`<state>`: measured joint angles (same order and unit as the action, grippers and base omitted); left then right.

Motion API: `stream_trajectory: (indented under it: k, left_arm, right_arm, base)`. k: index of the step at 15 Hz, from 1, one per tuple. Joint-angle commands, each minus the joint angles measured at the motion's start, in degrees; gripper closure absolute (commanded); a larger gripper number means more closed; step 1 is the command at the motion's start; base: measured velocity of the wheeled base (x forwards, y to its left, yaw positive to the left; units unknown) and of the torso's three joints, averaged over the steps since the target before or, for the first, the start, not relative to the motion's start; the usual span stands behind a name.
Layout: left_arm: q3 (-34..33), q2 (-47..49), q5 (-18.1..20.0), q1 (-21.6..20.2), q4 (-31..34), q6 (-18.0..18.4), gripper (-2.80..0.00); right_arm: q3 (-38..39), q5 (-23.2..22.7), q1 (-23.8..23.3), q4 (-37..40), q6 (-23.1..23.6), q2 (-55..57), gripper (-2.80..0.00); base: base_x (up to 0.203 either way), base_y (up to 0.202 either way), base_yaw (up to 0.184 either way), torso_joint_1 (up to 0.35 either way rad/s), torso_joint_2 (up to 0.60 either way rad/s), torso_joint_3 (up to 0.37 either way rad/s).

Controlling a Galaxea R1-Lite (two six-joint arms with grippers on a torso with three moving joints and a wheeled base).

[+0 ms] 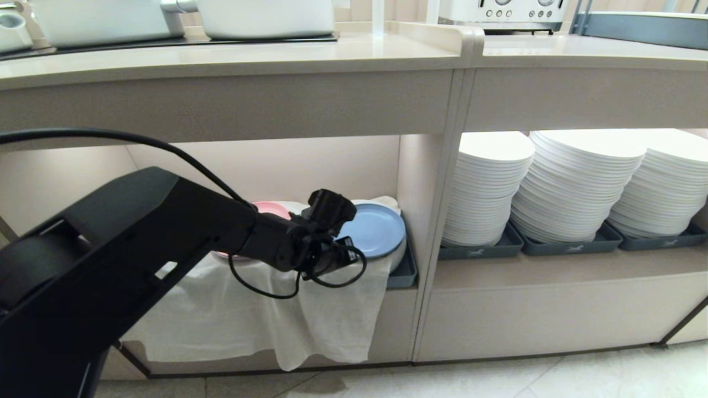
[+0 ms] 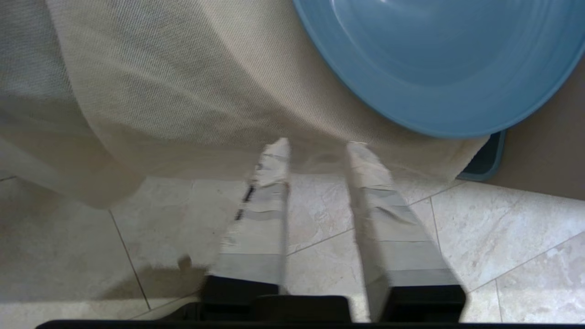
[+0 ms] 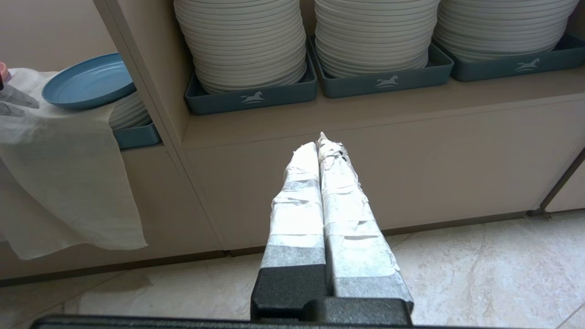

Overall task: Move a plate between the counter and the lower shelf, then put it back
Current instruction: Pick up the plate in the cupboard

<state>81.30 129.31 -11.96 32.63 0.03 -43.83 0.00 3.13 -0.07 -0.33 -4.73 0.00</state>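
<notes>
- Head view: left arm point(image 1: 127, 243) reaching in from lower left toward lower shelf point(image 1: 310, 166), below the counter point(image 1: 232, 61).
- Left gripper point(image 1: 345, 249) at front edge of the shelf, just beside near rim of blue plate point(image 1: 373, 229); fingers hidden behind wrist here.
- Plate lying on white cloth point(image 1: 265, 315) draped over a stack, slightly tilted, right side of the compartment; grey tray point(image 1: 404, 271) corner showing under it.
- Pink plate point(image 1: 271, 209) behind the arm, left of the blue one, mostly hidden.
- Neighbouring compartment on the right: three stacks of white plates point(image 1: 575, 182) in grey trays. Toaster point(image 1: 503, 11) on adjoining top.
- Left wrist view: taped fingers point(image 2: 269, 205) parted with a clear gap, nothing between them. Tips at the hanging cloth point(image 2: 183, 91), contact cannot tell. Plate point(image 2: 438, 59) just beyond, apart from fingers, resting on the cloth. Tiled floor point(image 2: 502, 237) below.
- Right wrist view: right gripper point(image 3: 320, 146) pressed together, holding nothing, well above floor, pointing at panel below the white stacks point(image 3: 242, 41).
- Same view: blue plate point(image 3: 89, 82) on the cloth-covered stack in the left compartment.
</notes>
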Motion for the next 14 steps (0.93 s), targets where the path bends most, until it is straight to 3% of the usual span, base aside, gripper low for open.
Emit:
stream_trajectory:
  k: [1, 5, 14]
  left_arm:
    - [0.7, 0.7, 0.0, -0.2, 0.0, -0.3, -2.8]
    - [3.8, 1.7, -0.2, -0.6, -0.3, -3.2, -2.8]
    - [10.7, 6.5, -0.2, -1.3, -0.3, -3.5, -2.8]
  right_arm:
    - [0.0, 0.0, 0.0, 0.0, 0.0, 0.0, 0.0]
    - [0.0, 0.0, 0.0, 0.0, 0.0, 0.0, 0.0]
    - [0.0, 0.0, 0.0, 0.0, 0.0, 0.0, 0.0]
  base:
    - [0.0, 0.0, 0.0, 0.0, 0.0, 0.0]
    - [0.0, 0.0, 0.0, 0.0, 0.0, 0.0]
    - [0.0, 0.0, 0.0, 0.0, 0.0, 0.0]
